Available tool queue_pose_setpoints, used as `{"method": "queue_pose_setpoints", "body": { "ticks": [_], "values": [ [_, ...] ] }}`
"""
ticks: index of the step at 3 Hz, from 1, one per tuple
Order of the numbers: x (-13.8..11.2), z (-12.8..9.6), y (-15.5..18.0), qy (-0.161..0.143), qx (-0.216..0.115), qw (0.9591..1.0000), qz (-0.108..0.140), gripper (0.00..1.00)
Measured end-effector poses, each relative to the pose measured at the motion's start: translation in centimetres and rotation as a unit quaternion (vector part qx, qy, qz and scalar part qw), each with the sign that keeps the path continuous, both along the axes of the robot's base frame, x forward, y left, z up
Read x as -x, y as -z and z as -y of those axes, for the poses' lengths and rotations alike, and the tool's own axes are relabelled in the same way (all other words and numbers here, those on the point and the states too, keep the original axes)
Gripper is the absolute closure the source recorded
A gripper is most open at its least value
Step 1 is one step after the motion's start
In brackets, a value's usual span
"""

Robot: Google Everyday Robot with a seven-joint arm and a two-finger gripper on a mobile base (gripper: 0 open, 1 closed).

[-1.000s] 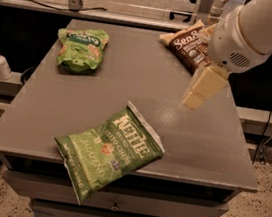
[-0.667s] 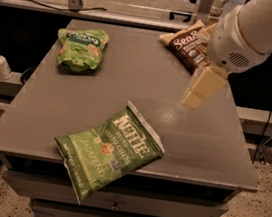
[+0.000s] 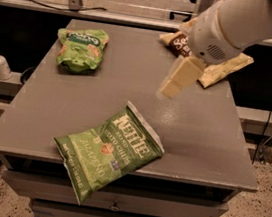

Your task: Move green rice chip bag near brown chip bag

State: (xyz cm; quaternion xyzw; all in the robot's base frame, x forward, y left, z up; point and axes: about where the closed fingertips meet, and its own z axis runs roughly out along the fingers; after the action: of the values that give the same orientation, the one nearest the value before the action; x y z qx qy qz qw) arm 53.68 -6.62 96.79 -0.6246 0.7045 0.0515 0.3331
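The green rice chip bag (image 3: 81, 48) lies flat at the table's far left. The brown chip bag (image 3: 179, 43) lies at the far right. Its dark top with white lettering shows left of my arm, and its tan lower part sticks out on the right. My gripper (image 3: 169, 89) hangs above the table's middle right, pointing down and left. It holds nothing, is just in front of the brown bag and is well to the right of the rice chip bag.
A green Kettle jalapeño chip bag (image 3: 108, 149) lies at the front, hanging over the edge of the grey table (image 3: 207, 141). A white pump bottle (image 3: 0, 62) stands on a ledge to the left. My white arm (image 3: 243, 24) covers the far right corner.
My gripper and arm have moved left and a little toward the table's middle. None of the bags has moved.
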Motion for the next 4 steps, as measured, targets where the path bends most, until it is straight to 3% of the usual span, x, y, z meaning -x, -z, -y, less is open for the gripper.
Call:
{"method": "queue_pose_setpoints", "body": {
  "ticks": [2, 4],
  "values": [
    [-6.0, -9.8, -0.2, -0.02, -0.111, 0.9935, 0.013, 0.0],
    [-8.5, -17.8, 0.7, -0.029, -0.186, 0.9821, 0.007, 0.0]
  ]
}}
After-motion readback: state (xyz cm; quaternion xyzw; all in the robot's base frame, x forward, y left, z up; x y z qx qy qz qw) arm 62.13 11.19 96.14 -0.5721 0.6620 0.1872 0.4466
